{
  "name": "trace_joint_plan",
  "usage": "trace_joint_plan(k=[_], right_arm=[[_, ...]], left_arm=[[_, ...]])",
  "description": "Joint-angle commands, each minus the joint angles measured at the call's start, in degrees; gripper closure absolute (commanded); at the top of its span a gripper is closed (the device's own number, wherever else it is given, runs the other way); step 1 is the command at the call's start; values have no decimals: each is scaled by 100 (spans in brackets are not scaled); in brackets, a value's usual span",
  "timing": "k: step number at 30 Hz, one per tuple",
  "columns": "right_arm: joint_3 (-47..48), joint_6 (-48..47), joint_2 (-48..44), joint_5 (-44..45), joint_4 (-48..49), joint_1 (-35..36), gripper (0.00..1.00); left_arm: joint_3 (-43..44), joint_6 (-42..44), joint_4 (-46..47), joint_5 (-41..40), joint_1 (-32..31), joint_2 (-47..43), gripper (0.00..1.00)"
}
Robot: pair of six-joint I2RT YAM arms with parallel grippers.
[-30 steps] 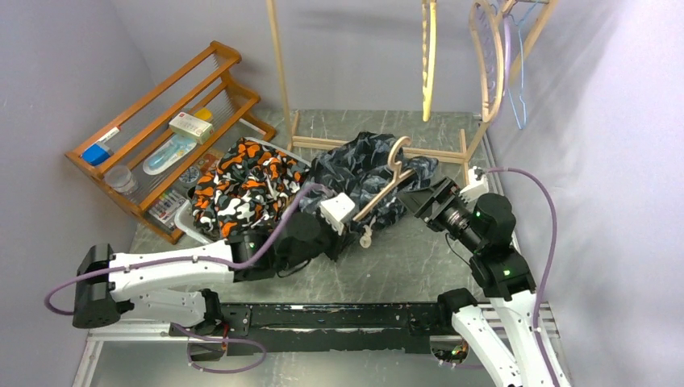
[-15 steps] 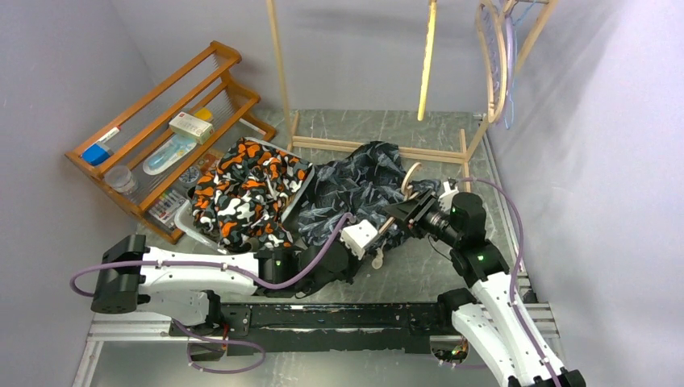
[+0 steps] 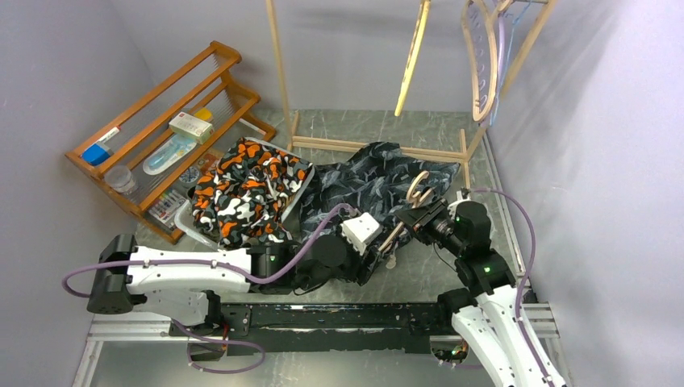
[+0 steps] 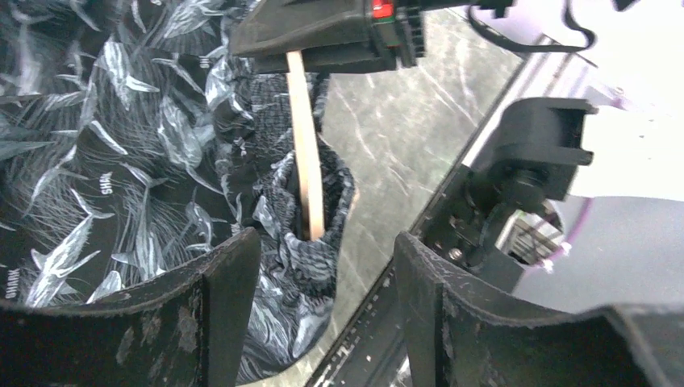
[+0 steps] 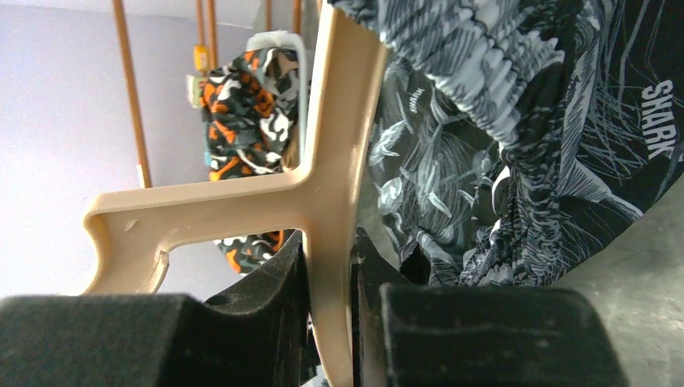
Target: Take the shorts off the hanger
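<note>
The left pincer (image 4: 323, 246) stands open with nothing between its fingers; a second ago it was shut. The right pincer (image 5: 331, 322), wide then, now clamps the tan hanger (image 5: 335, 185) by its stem. One hanger arm sits inside the waistband of the dark print shorts (image 3: 363, 181), which lie crumpled on the table (image 3: 419, 270). The hanger lies lower than before. Behind, the camouflage shorts (image 3: 246, 189) are unmoved.

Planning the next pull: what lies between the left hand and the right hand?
Left wrist view: the hanger arm runs from the right hand down into the waistband of the dark print shorts, ahead of the open left hand.
</note>
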Motion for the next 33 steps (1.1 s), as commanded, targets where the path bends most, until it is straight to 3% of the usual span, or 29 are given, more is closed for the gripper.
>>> trace_joint_plan(k=[1,4,10,17,18,22,28,33], right_arm=[[255,-279,-6,468,-248,-15,100],[190,-228,-25,492,-176,-15,100],[281,-284,39,508,-270,-12,100],[428,-424,6,737,-544,-11,100],[433,-431,17,750,-570,-14,100],[423,-439,81,756,-629,-15,100],[363,-397,80,769,-615,-15,100],[363,-409,106,770,-647,-15,100]], left_arm=[[333,-14,-321,842,164,-70,34],[627,-73,-856,1379,326,294,38],[827,-589,-1073,1482,586,872,49],[830,-941,-1023,1653,787,973,83],[751,-963,-965,1689,793,917,85],[643,-998,-959,1750,816,790,68],[666,-963,-1088,1800,816,771,67],[619,-949,-1057,1826,817,729,81]])
